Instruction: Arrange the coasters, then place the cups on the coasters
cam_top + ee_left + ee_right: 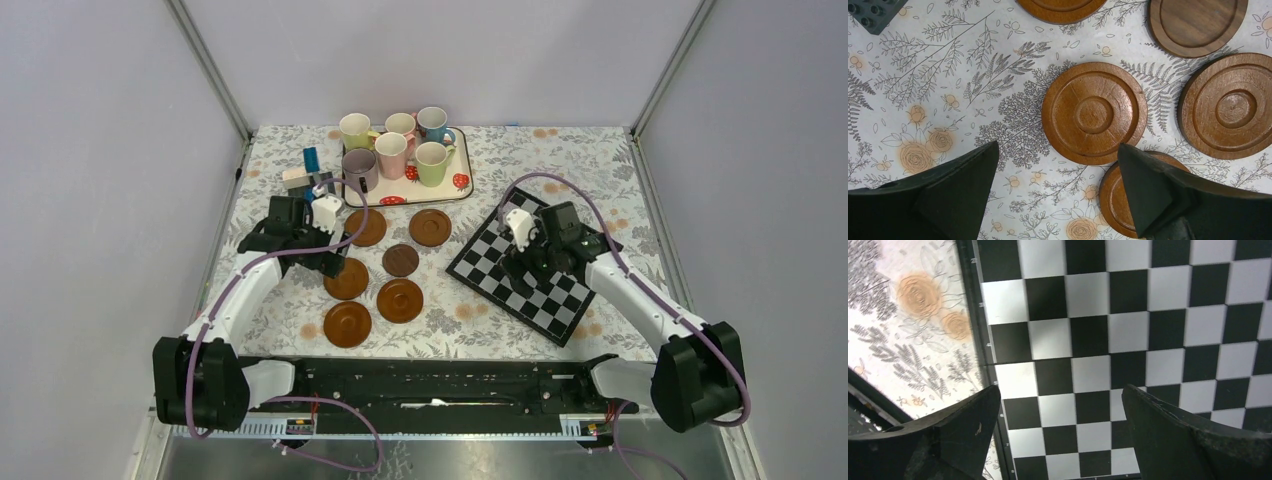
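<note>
Coasters (400, 300) are under the left hand (1058, 150), which hangs over them with its fingers wide apart and nothing between them. Directly below it one coaster (1094, 112) lies flat on the desk (520, 170). Four others show around it in the wrist view, among them the smaller dark coaster (401, 260). All six lie in a loose cluster on the near side of the tray (440, 190), apart from one another but in no tidy row or grid that I can read. The right hand (1062, 389) is also spread open and empty. It hovers above the chessboard (545, 305), which lies near and to the right of the tray. The cups (392, 155), six of them, all stand upright on the tray, close together, and none is on a coaster. In my judgement the task is at its beginning: the arranging of the coasters is perhaps in progress, and every cup is yet to be moved.
</note>
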{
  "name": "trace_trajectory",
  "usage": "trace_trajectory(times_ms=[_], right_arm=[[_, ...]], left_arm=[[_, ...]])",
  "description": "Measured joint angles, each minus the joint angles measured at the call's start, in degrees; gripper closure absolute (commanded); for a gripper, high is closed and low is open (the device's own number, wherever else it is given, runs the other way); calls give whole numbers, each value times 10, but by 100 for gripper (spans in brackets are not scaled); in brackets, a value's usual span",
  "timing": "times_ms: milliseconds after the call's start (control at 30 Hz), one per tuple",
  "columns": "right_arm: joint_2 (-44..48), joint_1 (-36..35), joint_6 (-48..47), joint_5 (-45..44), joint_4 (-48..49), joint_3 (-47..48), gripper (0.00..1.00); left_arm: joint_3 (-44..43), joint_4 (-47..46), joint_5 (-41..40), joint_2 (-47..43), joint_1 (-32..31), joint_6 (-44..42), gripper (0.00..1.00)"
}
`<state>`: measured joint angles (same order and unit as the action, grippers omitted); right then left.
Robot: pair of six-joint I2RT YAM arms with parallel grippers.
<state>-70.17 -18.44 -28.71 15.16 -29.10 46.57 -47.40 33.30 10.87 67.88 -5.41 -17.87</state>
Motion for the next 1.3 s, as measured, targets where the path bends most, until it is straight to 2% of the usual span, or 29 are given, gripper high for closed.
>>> trace_trajectory(times_ms=[400,700,833,1033,1300], right_arm=[[16,-198,-30,-135,-10,-86,2],[3,-229,-47,-270,35,-136,2],[3,-202,-66,-308,62,-141,2],[-21,-78,-134,-312,122,-138,2],[-137,22,-220,-299,199,-69,2]], left_arm=[[2,-9,-10,13,-8,12,1],[2,-17,-19,17,-10,18,1],[5,-21,-23,17,-11,18,1],[9,-23,-23,20,-12,18,1],[9,-30,-22,32,-12,21,1]])
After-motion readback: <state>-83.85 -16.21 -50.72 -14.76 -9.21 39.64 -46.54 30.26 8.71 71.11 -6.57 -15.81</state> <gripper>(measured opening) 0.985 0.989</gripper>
